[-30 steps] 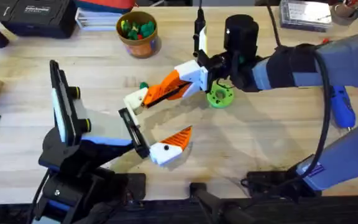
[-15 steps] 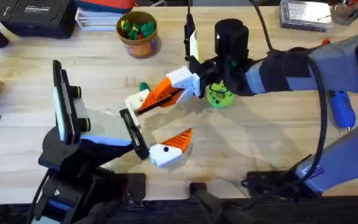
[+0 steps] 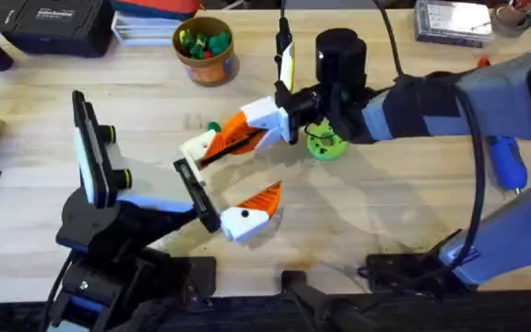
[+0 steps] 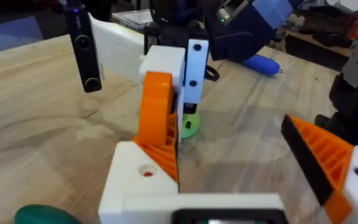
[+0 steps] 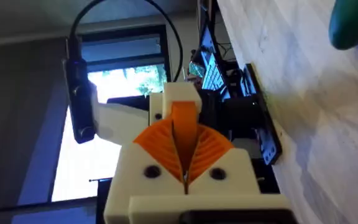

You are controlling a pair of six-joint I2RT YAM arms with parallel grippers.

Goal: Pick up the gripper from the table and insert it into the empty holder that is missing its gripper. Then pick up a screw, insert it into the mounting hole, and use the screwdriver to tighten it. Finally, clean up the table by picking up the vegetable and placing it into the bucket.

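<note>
Left gripper [image 3: 212,198]: one orange finger in each holder; open or shut, cannot tell. Right gripper [image 3: 212,149] just beyond, pads clamped on the gripper [image 3: 199,148]. Vegetable [image 3: 213,128] just past. Bucket [image 3: 205,48] far behind.

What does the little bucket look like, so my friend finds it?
Look along the far edge of the wooden table, right of the black case. The bucket is a round orange-tan cup with a yellow rim, and unlike the flat things beside it, holds green toys.
</note>
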